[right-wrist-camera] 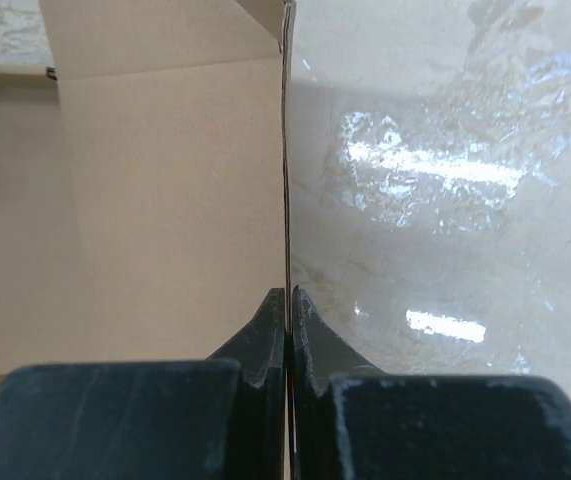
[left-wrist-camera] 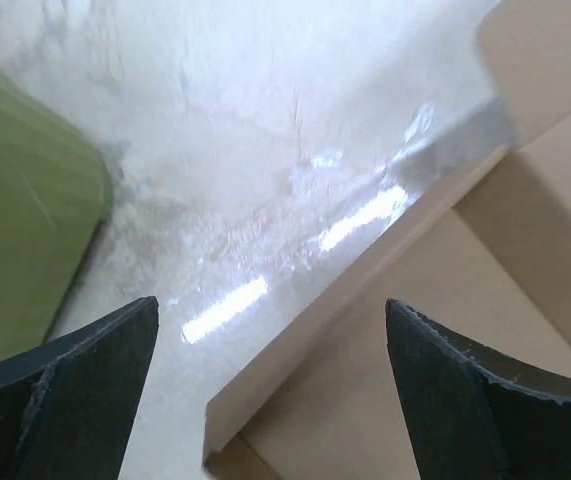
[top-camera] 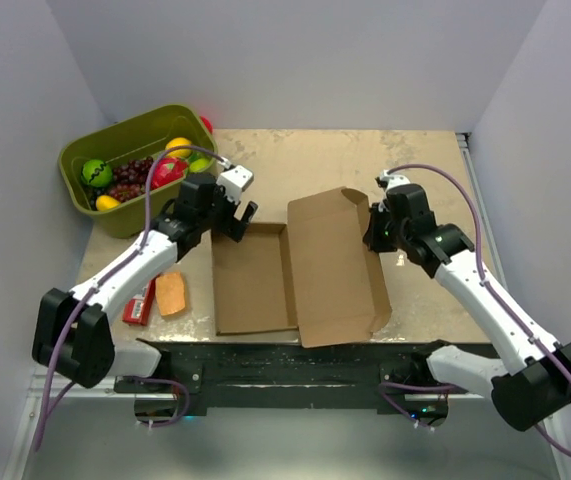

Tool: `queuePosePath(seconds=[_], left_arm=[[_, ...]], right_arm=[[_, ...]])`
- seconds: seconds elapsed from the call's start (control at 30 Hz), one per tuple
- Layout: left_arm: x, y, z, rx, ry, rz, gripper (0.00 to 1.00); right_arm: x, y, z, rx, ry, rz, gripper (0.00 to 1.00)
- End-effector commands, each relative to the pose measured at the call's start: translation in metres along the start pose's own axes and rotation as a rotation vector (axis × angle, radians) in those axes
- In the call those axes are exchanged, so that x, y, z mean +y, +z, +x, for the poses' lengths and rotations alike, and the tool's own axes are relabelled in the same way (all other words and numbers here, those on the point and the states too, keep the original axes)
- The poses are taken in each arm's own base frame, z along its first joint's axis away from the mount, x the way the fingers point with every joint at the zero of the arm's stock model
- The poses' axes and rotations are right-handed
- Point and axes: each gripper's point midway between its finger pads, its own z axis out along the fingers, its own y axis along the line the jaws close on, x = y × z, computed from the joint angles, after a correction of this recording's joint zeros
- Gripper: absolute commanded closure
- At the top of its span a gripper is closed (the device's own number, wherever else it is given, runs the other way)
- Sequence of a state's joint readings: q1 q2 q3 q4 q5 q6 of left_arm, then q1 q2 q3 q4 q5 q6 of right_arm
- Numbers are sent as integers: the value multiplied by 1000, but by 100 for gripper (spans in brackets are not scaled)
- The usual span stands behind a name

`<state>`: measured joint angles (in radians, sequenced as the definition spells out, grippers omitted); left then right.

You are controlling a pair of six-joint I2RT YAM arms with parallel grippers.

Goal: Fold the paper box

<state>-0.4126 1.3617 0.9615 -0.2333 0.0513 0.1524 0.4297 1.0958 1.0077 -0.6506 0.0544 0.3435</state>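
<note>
The paper box lies opened out at the middle of the desk, with bare desk beyond its far edge and to its right, an olive-green bin at the far left corner and an orange block near its left side. The left pincer gapes wide above the box's far left wall, holding nothing. The right pincer is pinched tight on the thin edge of the box's right flap.
</note>
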Motion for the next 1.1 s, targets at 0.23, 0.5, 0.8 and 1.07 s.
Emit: queuePosePath(seconds=[0.23, 0.5, 0.8, 1.07], left_arm=[[-16, -50, -69, -337, 43, 93, 0], [22, -113, -80, -597, -89, -169, 0], [35, -125, -49, -529, -305, -261, 0], [-4, -104, 27, -142, -629, -165, 0]], right_arm=[[-9, -3, -77, -67, -100, 129, 100], [-40, 29, -105, -77, -68, 190, 100], [-35, 39, -141, -179, 0, 103, 34], [-18, -9, -186, -379, 94, 12, 1]])
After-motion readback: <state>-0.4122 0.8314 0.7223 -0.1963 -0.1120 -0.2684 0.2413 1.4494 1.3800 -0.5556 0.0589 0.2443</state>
